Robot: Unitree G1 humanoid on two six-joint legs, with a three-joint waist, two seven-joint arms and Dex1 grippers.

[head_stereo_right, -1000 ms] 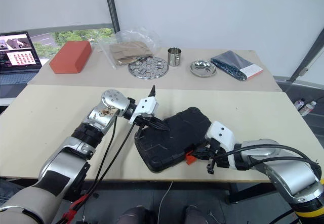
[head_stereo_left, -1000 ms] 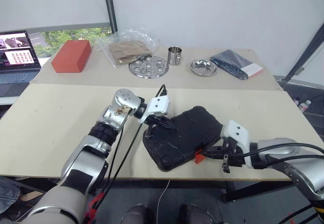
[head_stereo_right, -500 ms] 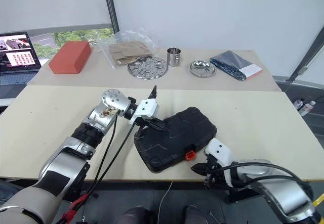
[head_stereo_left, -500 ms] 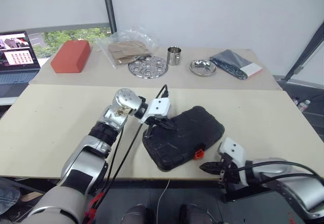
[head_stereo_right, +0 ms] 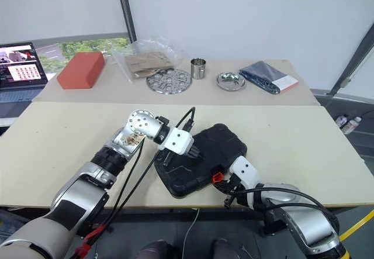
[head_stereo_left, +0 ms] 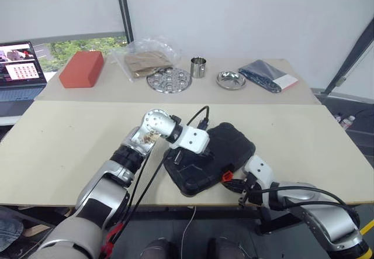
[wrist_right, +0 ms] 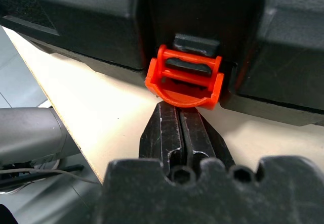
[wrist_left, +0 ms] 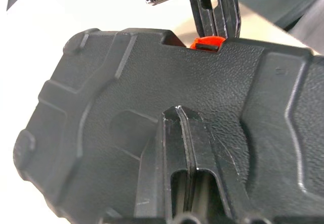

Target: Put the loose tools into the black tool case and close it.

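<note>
A: Left eye view: what changed?

B: Right tool point(wrist_right: 179, 114), fingers pressed together, has returned from a little way off to the orange latch point(wrist_right: 183, 76), at 5 o'clock on the closed black tool case point(head_stereo_left: 208, 156).

A: Left?

B: Left tool point(wrist_left: 183, 133), pressed together, has rolled, bearing on the lid. Latching seems next.

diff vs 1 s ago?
Right end effector drew back from the latch, then came back in; its shut tips now sit just under the orange latch. Left end effector rolled over and presses shut on the black tool case lid. Nothing grasped or released. Case closed, same spot.
</note>
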